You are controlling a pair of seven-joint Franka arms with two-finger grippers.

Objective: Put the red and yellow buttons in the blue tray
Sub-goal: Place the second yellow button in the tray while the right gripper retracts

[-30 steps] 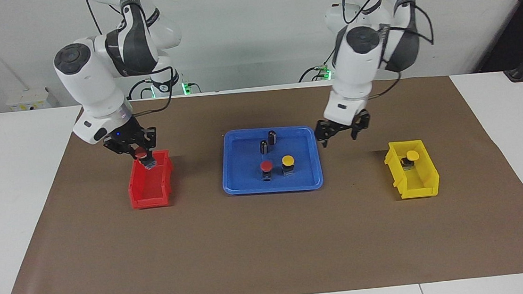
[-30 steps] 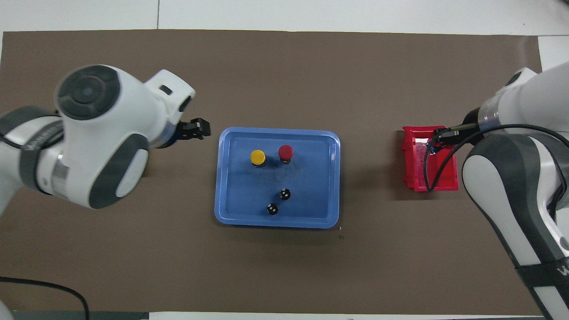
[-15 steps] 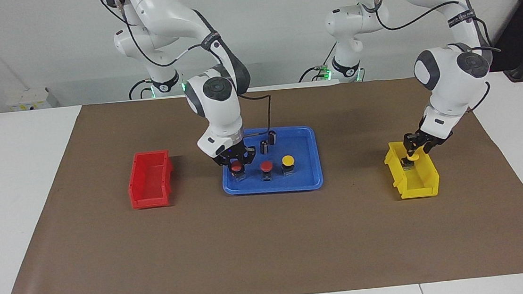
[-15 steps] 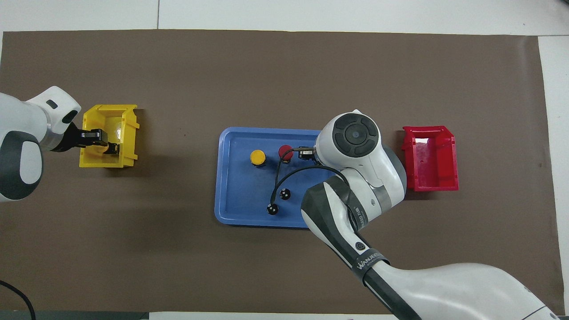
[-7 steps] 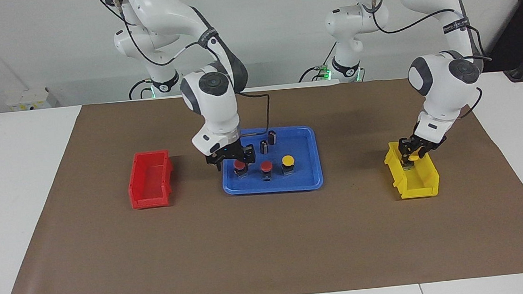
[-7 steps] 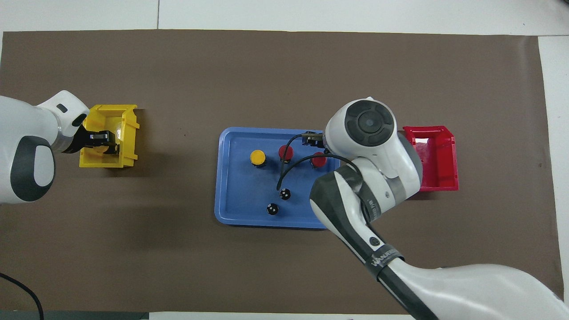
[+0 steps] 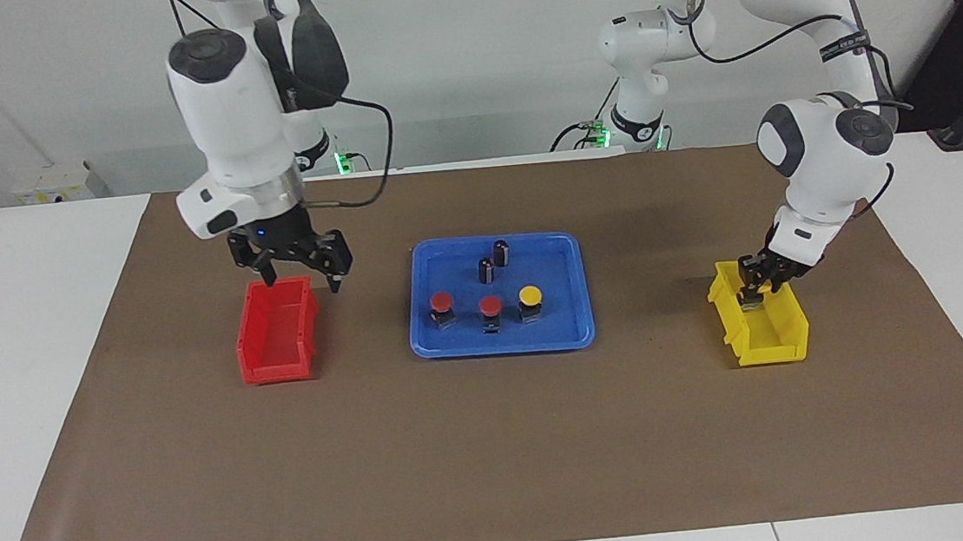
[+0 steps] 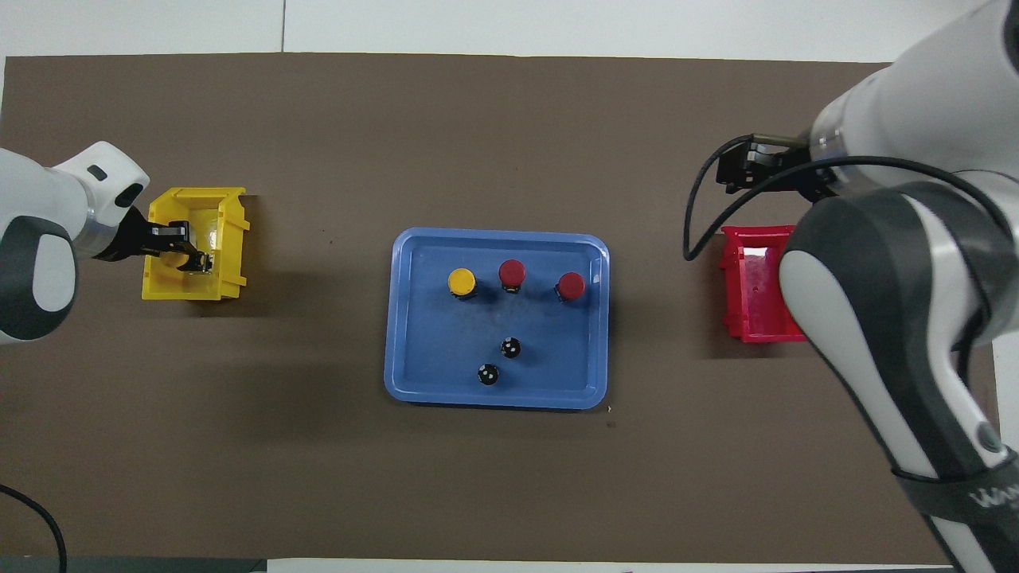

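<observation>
I see my right pincer point(image 7: 298, 265) raised near the end of the red bin point(image 7: 277, 330) that is farther from the robots; its two fingers point(image 7: 336, 266) are spread wide and there is nothing between them; the bin under it shows only its bare red floor.

My left pincer point(image 7: 759, 277) is lowered into the yellow bin point(image 7: 760, 312), at the end of the bin nearer to the robots; in the overhead view its dark fingers point(image 8: 185, 248) sit around a small dark part with a bit of yellow, which I take for the base of the last yellow button point(image 8: 201, 260); the cap is hidden by the pincer, so I cannot tell if the fingers are clenched on it or only beside it.

The blue tray point(image 7: 570, 332) lies on the brown mat in the middle of the desk point(image 7: 9, 347), between my two pincers and well apart from both; inside it, in one row at the side farther from the robots, stand three buttons upright on their black bases: a red button point(image 7: 442, 302) at the end toward the right pincer, a second red button point(image 7: 491, 306) in the middle, and a yellow button in the tray point(image 7: 530, 296) at the end toward the left pincer; they are near each other but do not touch.

Nearer to the robots in the same tray stand two dark cylinders point(image 7: 494, 261) with silvery bands, close together.
</observation>
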